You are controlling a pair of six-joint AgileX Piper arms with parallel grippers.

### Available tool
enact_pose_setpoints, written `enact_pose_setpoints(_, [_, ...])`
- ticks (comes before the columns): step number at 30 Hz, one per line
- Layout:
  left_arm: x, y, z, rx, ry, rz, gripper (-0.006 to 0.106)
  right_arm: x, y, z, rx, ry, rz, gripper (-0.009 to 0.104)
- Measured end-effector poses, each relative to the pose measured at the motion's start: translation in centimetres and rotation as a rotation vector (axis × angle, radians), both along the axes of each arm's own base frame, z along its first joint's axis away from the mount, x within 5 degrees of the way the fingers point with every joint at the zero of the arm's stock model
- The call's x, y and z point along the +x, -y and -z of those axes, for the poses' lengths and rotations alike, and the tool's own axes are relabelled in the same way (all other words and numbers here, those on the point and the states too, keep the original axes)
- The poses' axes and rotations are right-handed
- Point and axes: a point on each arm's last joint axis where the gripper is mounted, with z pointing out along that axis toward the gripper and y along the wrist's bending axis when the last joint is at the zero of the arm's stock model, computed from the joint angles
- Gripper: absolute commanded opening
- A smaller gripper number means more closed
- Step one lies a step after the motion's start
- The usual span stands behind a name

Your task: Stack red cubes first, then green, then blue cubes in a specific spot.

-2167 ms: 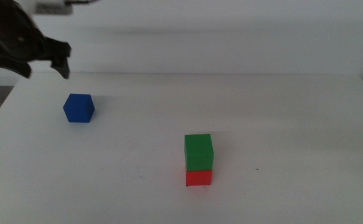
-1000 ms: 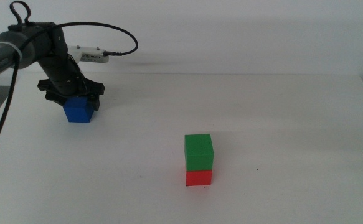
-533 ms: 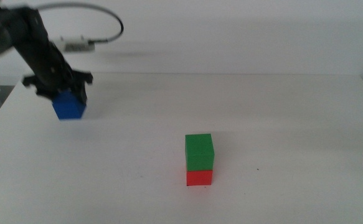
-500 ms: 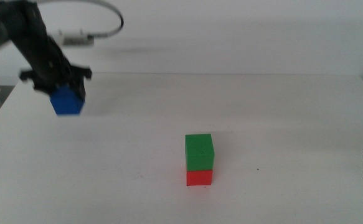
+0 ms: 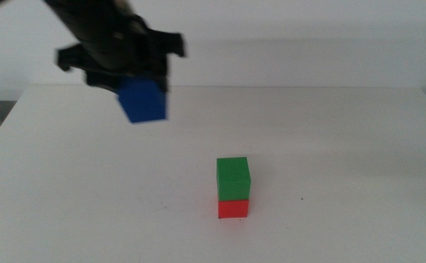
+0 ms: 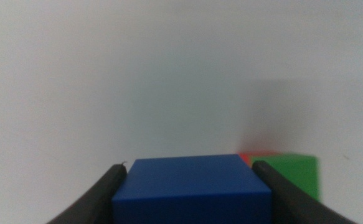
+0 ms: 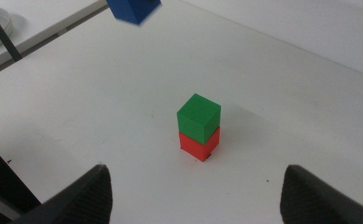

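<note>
left claw (image 5: 141,82) gripping airborne blue cube (image 5: 142,100)

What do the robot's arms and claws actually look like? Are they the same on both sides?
Both look alike as far as the views show. The left gripper is black, with a crossbar and two smooth, dark jaws. The right gripper shows two rounded black jaws set wide apart; in the middle view only a dark corner appears. A dark cable is visible.
</note>
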Motion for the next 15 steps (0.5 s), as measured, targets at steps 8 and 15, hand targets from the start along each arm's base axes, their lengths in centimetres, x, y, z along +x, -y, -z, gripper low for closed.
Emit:
enact_pose_setpoints(8, [-1.7,7.0,3.4,0.033,-0.075,0.017,0.003,0.0,0.0,0.0,0.000,0.000,0.000,0.091])
enact_pose_setpoints(15, [-1.9,10.8,6.3,0.084,-0.107,0.044,0.003,0.0,0.0,0.0,0.000,0.000,0.000,0.091])
